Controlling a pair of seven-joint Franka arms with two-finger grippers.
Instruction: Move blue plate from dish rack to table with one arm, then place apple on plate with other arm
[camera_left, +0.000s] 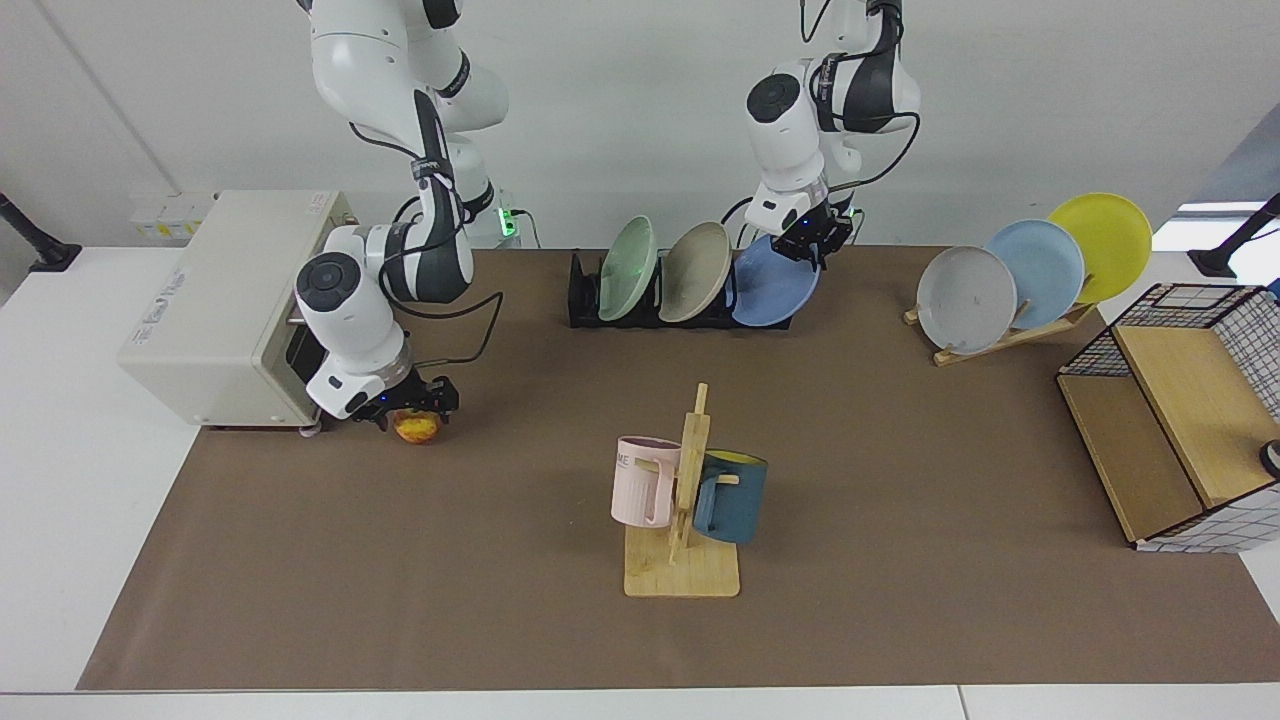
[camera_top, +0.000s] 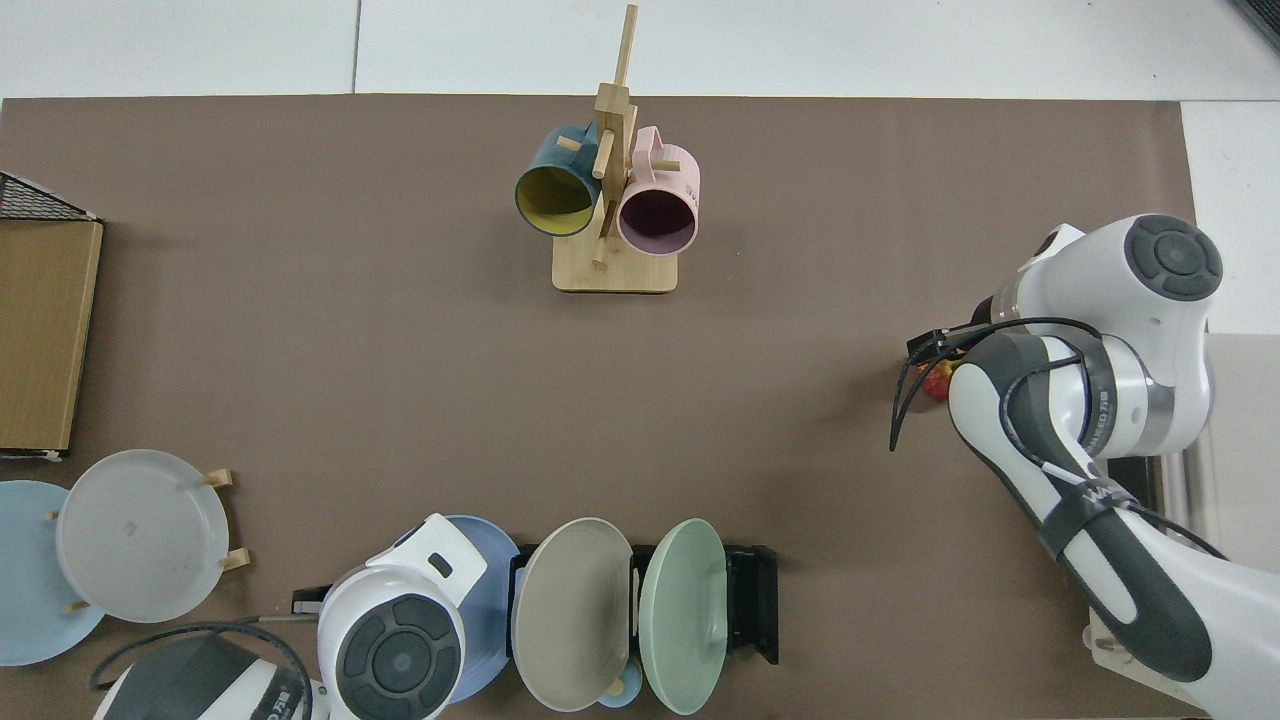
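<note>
Right gripper (camera_left: 412, 408) down over apple (camera_left: 418, 427) on counter (camera_left: 480, 560), fingers open, left gripper (camera_left: 812, 243) at blue plate (camera_left: 772, 288) rim in dish rack (camera_left: 585, 300), grip unclear

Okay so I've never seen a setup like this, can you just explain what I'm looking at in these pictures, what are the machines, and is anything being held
These are two white robot arms at a table, each ending in a two-finger gripper. One picture faces them from across the table; the other looks straight down. The left gripper is at the upper rim of the blue plate, which stands in the black dish rack beside a beige and a green plate. The right gripper is low over the apple on the brown mat. The right one is open, but I cannot tell if either grips yet. Two mugs hang on a wooden stand.
</note>
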